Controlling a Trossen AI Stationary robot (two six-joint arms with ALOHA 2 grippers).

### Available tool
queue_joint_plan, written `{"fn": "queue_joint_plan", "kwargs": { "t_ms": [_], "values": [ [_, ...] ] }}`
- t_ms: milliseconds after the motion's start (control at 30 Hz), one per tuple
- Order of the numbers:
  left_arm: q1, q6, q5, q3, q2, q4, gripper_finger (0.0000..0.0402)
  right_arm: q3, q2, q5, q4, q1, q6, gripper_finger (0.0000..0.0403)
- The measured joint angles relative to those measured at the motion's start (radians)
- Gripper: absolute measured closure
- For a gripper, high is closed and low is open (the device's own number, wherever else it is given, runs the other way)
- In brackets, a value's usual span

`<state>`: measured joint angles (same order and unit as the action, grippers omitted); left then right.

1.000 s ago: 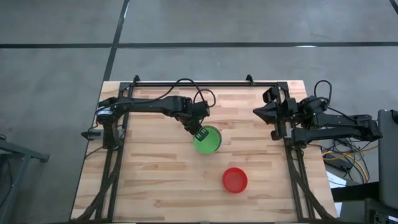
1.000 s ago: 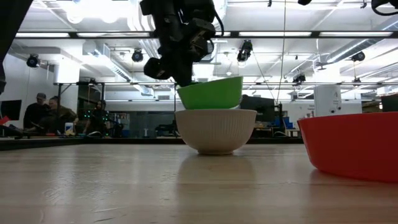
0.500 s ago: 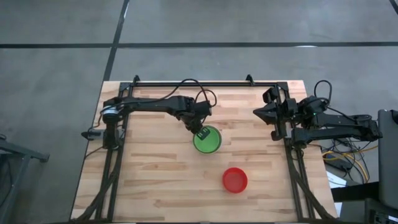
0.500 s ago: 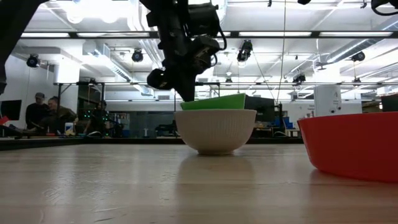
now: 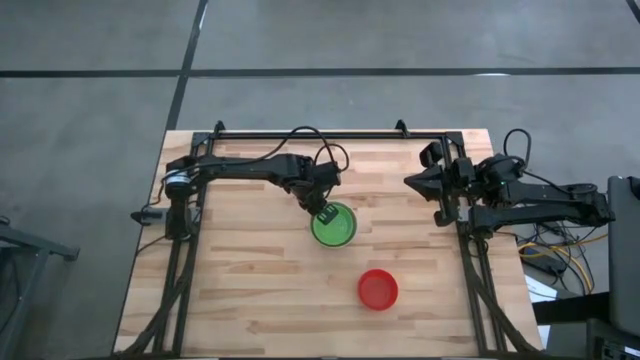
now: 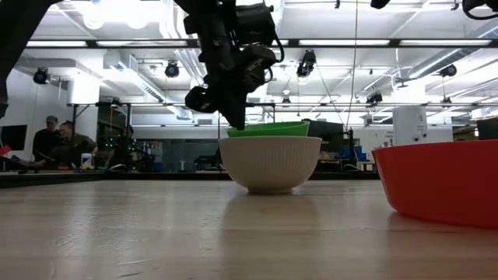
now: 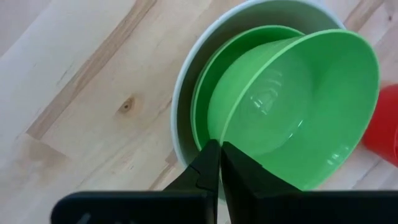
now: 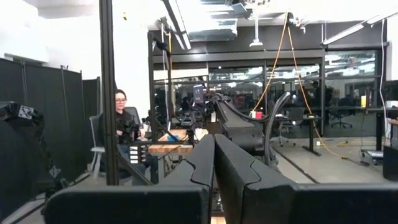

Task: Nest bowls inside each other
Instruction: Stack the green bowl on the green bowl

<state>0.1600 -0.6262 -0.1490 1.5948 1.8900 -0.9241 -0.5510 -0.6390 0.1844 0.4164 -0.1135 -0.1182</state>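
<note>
Fig.: Green bowl (image 7: 292, 99) seated tilted in the stack, mid-tabletop (image 5: 250, 290).
Its rim is clamped by the left pincer (image 7: 219, 163); beneath it sit a 2nd green bowl (image 7: 214, 87) and the white bowl (image 6: 270, 163). Red bowl (image 5: 378, 289) stands apart, nearer the front edge. Right pincer (image 5: 412, 181) waits at the right edge w/ fingers together, holding nothing.

The counter (image 5: 250, 290) is a light wooden top of butcher-block planks, framed along its sides by dark metal rails; a pale grey-white bowl (image 6: 270, 163) rests directly on it near the middle, holding green bowls inside; a red bowl (image 5: 378, 288) sits on the wood, apart from the white one, nearer the front edge.
</note>
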Motion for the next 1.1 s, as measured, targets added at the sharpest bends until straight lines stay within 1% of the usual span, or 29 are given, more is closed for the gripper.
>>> {"fn": "queue_joint_plan", "kwargs": {
  "t_ms": [267, 633, 733, 900, 1100],
  "values": [
    [0.000, -0.002, 0.000, 0.000, -0.002, 0.033, 0.0387, 0.000, -0.021, 0.000, -0.001, 0.000, -0.002, 0.0394],
    [0.001, 0.005, -0.026, 0.001, -0.002, 0.031, 0.0386, 0.000, -0.074, -0.001, -0.001, 0.000, -0.003, 0.0394],
    [0.001, 0.020, -0.055, 0.001, -0.002, 0.030, 0.0380, 0.000, -0.094, -0.001, -0.001, 0.000, -0.004, 0.0394],
    [0.001, 0.024, -0.064, 0.001, -0.002, 0.021, 0.0365, 0.000, -0.133, -0.002, 0.000, 0.000, -0.003, 0.0394],
    [0.000, 0.024, -0.101, 0.001, -0.003, 0.019, 0.0342, 0.000, -0.190, -0.002, -0.001, 0.000, -0.002, 0.0394]
  ]
}}
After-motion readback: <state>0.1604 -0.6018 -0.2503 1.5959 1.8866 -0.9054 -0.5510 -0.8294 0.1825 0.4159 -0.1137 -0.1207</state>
